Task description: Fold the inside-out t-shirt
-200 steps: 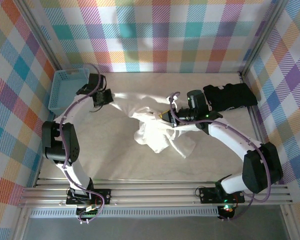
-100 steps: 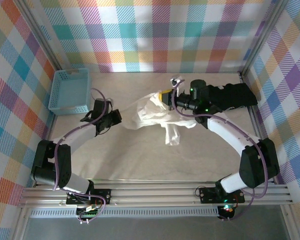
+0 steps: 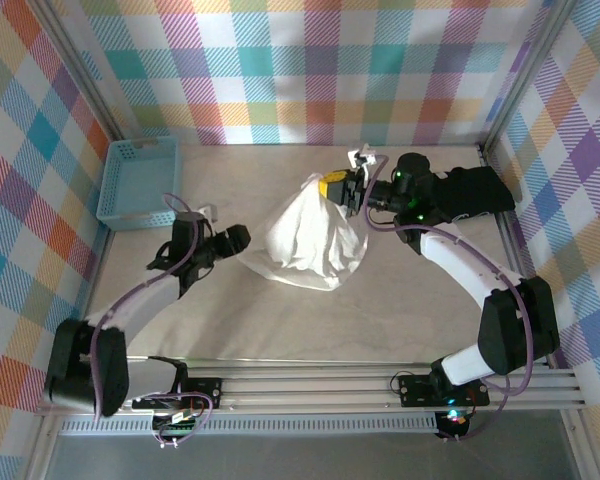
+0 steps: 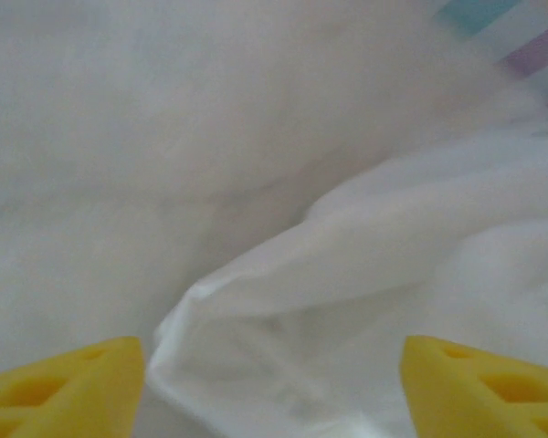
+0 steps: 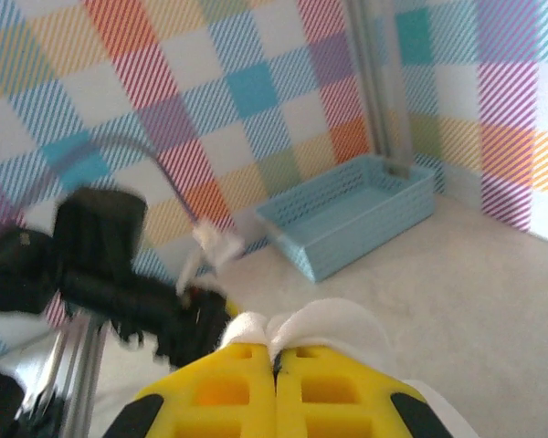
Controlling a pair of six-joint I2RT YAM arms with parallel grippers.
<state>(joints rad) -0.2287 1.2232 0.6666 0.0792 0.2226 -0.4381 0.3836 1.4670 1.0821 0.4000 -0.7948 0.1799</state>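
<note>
Right gripper [image 3: 336, 187]: I have it pinched shut on a bunch of the t-shirt [image 3: 305, 238].
Left gripper [image 3: 238, 238]: jaws apart, empty, at the cloth's left edge.
T-shirt place: hanging bunched, mid-tabletop [image 3: 380, 320], toward the far edge.
Progress: I judge no fold made; everything remains.

T-shirt [image 3: 310, 240] white cloth, soft, matt, wrinkly; basket [image 3: 107, 190] blue plastic w/ holes, sl. sheen; desk [image 3: 280, 320] pale, smooth, matt; rails [image 3: 310, 385] bare metal, brushed; right gripper [image 5: 276, 360] yellow plastic, matt.
</note>
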